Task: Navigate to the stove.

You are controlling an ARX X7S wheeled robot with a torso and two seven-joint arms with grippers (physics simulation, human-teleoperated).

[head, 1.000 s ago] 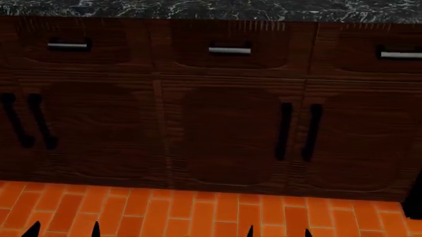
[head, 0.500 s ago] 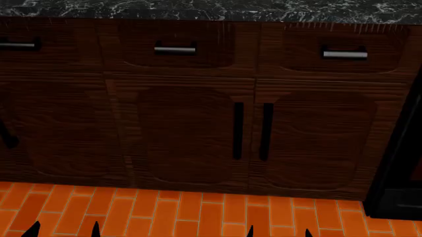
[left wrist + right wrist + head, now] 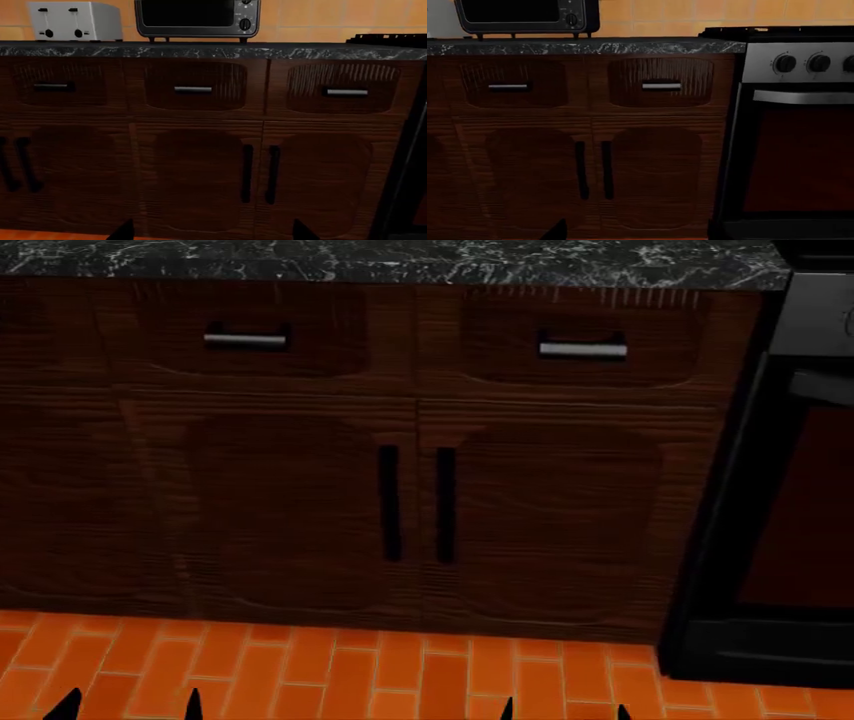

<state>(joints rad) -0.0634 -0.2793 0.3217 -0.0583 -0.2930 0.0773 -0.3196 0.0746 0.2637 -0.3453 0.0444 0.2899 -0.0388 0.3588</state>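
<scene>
The stove (image 3: 787,470), black with a grey knob panel and dark oven window, stood ahead and right of the right gripper (image 3: 565,708), whose fingertips, like the left gripper's (image 3: 130,705), were apart.

stove (image 3: 790,130) sits right up against the right end of the cabinets (image 3: 580,145), black body with a grey knob panel, round dark knobs, bar handle over a dark oven window, door closed, black grates on top level with the counter
</scene>
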